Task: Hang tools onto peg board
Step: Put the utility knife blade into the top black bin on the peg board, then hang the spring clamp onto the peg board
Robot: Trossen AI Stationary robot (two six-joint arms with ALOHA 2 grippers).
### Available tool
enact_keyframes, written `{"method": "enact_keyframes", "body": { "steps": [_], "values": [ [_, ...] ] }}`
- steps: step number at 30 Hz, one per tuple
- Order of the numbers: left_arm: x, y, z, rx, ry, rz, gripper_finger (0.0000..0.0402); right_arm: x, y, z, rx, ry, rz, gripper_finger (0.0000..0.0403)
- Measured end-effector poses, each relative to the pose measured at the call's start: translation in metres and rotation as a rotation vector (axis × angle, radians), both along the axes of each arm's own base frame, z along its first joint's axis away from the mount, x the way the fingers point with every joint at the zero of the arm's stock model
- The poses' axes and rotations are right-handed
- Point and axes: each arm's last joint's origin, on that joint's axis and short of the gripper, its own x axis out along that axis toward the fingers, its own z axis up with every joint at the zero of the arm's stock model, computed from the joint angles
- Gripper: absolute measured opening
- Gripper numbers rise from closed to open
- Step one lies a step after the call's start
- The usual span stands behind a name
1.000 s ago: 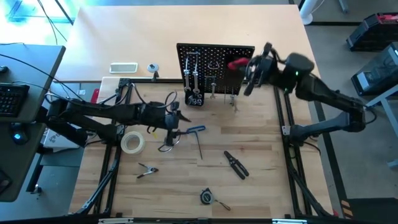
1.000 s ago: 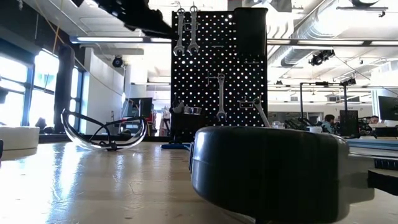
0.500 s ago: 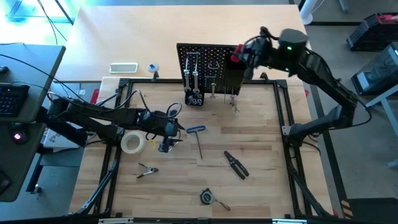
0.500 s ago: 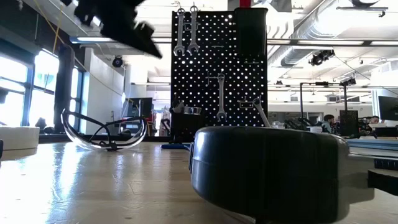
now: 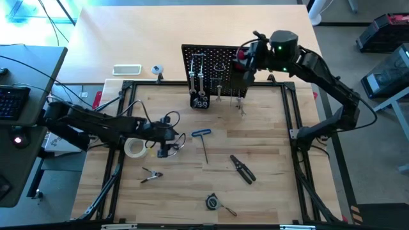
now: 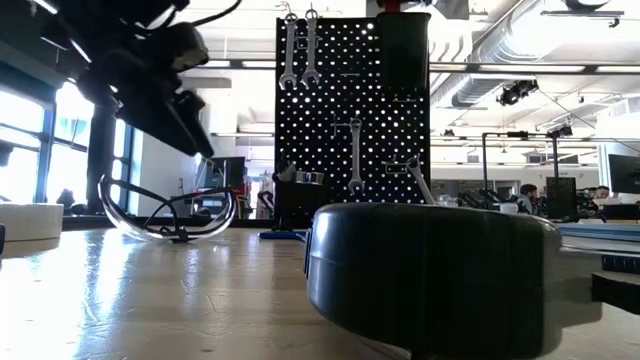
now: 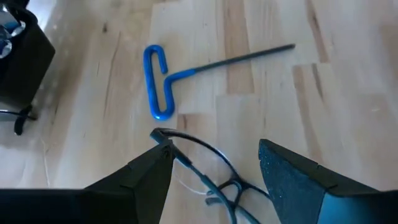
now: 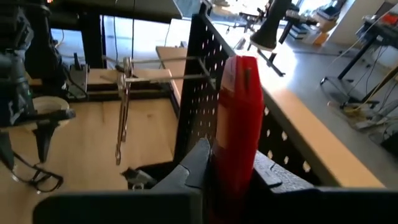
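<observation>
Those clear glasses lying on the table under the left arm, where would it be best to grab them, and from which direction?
Probably from straight above, at the thin dark frame near the bridge. The clear glasses lie flat on the table, so only a downward approach fits the open left pincer around the frame. The curved lens looks slippery and wide; the thin frame fits between the fingers.

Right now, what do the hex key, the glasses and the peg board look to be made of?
Hex key: dark metal shaft, glossy blue handle, probably plastic coating. Glasses: clear plastic, see-through lens with glare. Peg board: matte black perforated sheet, likely painted metal.
</observation>
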Motion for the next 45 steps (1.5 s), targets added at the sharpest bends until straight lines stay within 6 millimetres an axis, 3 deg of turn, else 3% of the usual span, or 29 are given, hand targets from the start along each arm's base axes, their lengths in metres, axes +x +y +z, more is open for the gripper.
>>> {"method": "enact_keyframes", "body": {
  "steps": [9, 19, 25, 31, 38, 45],
  "values": [
    [-0.014, -0.009, 0.011, -0.046, -0.095, -0.048, 0.0227, -0.008, -0.001, -0.001, -0.001, 0.045, -0.120, 0.0096],
    [-0.027, -0.023, 0.019, -0.098, -0.103, -0.095, 0.0227, -0.032, 0.015, 0.012, -0.013, 0.016, -0.121, 0.0161],
    [-0.044, -0.036, 0.013, -0.196, 0.028, -0.106, 0.0227, -0.044, 0.040, 0.020, -0.024, 0.002, -0.046, 0.0162],
    [-0.056, -0.055, 0.008, -0.279, 0.117, -0.121, 0.0227, -0.048, 0.068, 0.012, 0.039, 0.108, 0.071, 0.0162],
    [-0.079, -0.084, 0.004, -0.438, 0.265, -0.122, 0.0227, -0.040, 0.099, -0.004, 0.157, 0.247, 0.182, 0.0162],
    [-0.096, -0.115, -0.008, -0.492, 0.385, -0.090, 0.0227, -0.021, 0.128, -0.014, 0.146, 0.314, 0.279, 0.0162]
  ]
}}
